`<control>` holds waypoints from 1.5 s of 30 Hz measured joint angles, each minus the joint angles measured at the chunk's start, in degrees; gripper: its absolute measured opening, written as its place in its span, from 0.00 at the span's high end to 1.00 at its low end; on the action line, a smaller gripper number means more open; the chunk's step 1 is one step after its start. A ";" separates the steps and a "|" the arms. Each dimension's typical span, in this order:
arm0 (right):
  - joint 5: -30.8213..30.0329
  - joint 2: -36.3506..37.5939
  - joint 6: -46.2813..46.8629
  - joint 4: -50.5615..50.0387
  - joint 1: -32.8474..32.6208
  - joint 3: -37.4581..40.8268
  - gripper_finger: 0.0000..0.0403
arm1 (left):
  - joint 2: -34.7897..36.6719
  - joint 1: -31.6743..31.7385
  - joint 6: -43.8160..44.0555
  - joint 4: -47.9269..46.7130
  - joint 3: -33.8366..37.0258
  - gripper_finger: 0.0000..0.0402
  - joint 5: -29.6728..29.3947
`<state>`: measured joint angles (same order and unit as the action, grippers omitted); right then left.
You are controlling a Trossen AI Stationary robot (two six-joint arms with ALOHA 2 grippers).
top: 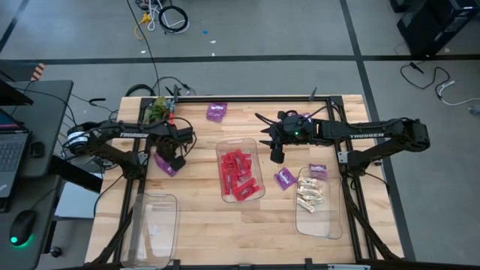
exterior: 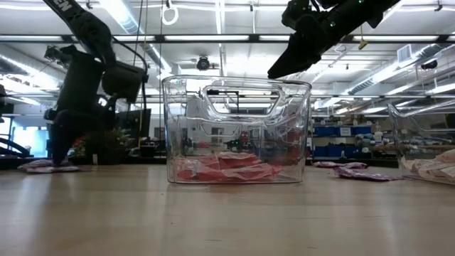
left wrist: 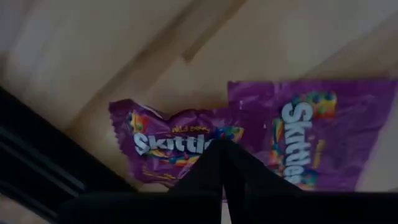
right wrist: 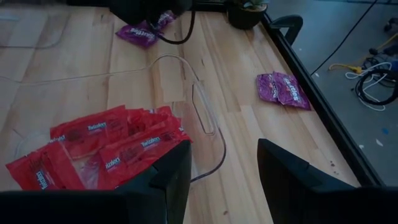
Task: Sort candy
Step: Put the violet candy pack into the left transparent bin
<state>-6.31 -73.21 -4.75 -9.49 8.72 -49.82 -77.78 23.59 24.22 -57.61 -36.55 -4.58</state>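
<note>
On the left of the desk [top: 202,225], the left gripper [top: 166,161] has its jaws together over two purple packets [left wrist: 186,146] lying flat, light, soft and slippery bags best pinched at a crimped edge, while the right gripper [right wrist: 221,180] hangs above the red packets [top: 238,176] with jaws apart.

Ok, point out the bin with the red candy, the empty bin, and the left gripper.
Red candy bin [top: 222,146], high view, on its clear rim.
Empty bin [top: 174,201], high view, on its rim.
Left gripper [top: 166,164], high view, between its fingertips, over purple packets [top: 169,169].
</note>
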 joint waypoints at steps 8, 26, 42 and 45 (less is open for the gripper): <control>0.00 0.00 -0.52 -0.05 -0.01 0.00 0.58 | 0.00 -0.31 -3.24 -0.64 -8.71 1.00 -0.02; 0.00 0.00 -1.37 -0.93 -0.01 0.00 0.58 | -0.61 -2.89 0.54 1.38 -6.49 0.66 1.70; 0.00 0.00 -1.44 -0.80 -0.01 0.00 0.58 | -0.44 0.20 1.28 8.72 0.19 0.61 -1.51; 0.00 0.00 -1.44 -0.80 0.01 0.00 0.58 | -0.48 0.42 -0.85 9.14 0.21 0.69 -2.42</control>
<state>-6.31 -73.21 -6.20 -10.28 8.73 -49.82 -78.26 24.01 23.37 -48.47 -36.34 -7.00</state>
